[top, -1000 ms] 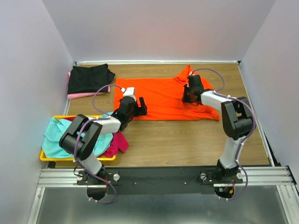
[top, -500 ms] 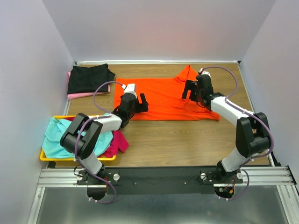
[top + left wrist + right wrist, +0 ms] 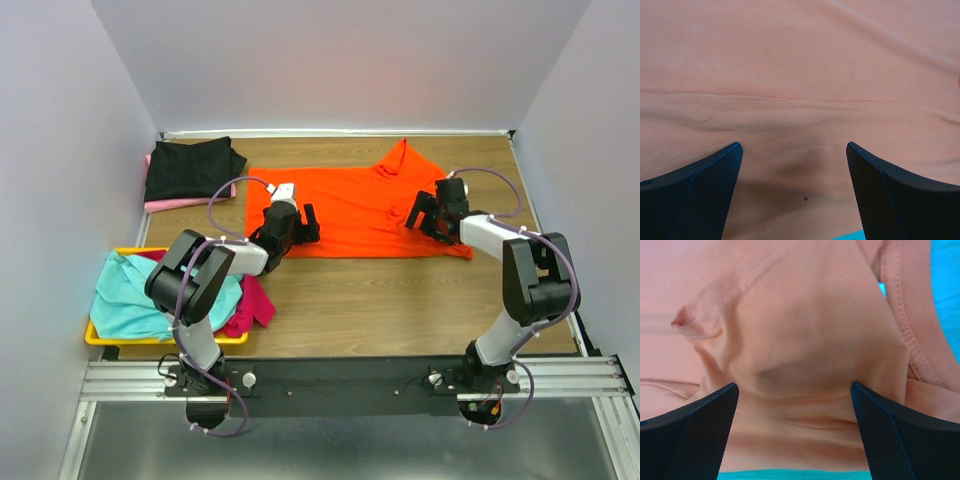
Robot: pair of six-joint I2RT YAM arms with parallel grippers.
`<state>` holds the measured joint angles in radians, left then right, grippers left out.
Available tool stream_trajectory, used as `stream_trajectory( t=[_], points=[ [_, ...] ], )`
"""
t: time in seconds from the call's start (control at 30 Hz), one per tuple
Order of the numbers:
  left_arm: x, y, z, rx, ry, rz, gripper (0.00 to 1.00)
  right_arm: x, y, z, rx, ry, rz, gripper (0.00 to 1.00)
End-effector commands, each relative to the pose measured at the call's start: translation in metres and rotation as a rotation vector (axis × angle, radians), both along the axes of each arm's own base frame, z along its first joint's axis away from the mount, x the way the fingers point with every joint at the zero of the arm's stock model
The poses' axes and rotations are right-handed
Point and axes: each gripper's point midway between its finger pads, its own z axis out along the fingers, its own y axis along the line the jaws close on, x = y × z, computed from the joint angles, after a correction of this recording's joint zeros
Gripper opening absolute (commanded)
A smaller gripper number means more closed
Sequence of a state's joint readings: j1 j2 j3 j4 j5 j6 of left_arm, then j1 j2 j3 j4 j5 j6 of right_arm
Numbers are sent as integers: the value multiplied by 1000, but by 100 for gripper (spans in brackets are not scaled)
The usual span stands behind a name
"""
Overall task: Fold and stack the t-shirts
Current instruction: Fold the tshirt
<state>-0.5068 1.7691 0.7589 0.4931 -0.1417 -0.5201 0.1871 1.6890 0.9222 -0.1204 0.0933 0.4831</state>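
The bright orange t-shirt (image 3: 345,205) lies spread across the middle of the table, its right end rumpled, with a peak toward the back. My left gripper (image 3: 306,224) hangs low over its near left edge, open, with only flat orange cloth (image 3: 800,75) between its fingers (image 3: 695,195). My right gripper (image 3: 421,214) is open over the shirt's right part. A raised orange fold (image 3: 805,330) and the collar seam (image 3: 907,325) lie ahead of its fingertips (image 3: 700,430), touching neither. Black (image 3: 190,167) and pale pink (image 3: 165,205) t-shirts are stacked at the back left.
A shallow yellow tray (image 3: 98,338) at the near left holds a teal shirt (image 3: 125,295), with a magenta one (image 3: 255,305) spilling over its right side. Walls close in the table at the left, back and right. Bare wood (image 3: 380,300) lies in front of the orange shirt.
My right gripper opened and let go of the orange cloth, then drew back toward the right and nearer. The left gripper crept slightly farther over the shirt's edge.
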Motion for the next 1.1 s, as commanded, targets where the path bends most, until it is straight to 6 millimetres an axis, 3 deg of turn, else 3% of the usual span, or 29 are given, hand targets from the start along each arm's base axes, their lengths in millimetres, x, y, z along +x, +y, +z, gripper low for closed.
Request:
stream_trajectory(
  t=[0.0,0.3,0.43,0.9,1.07],
  points=[
    [-1,-2,-5,1,-16,4,92,-16,-15,-21,70,86,-69,100],
    [-19,-15,-19,-7,15,-26,92,-36,-50,-40,126,150,-183,100],
    [-30,-19,-22,-14,26,-37,93,-43,-69,-31,134,123,-254,100],
    [-79,-17,-28,-27,54,-55,92,-72,-89,-8,113,25,-394,100],
    [-98,-18,-27,-47,59,-64,92,-78,-105,10,96,-56,-465,100]
  ],
)
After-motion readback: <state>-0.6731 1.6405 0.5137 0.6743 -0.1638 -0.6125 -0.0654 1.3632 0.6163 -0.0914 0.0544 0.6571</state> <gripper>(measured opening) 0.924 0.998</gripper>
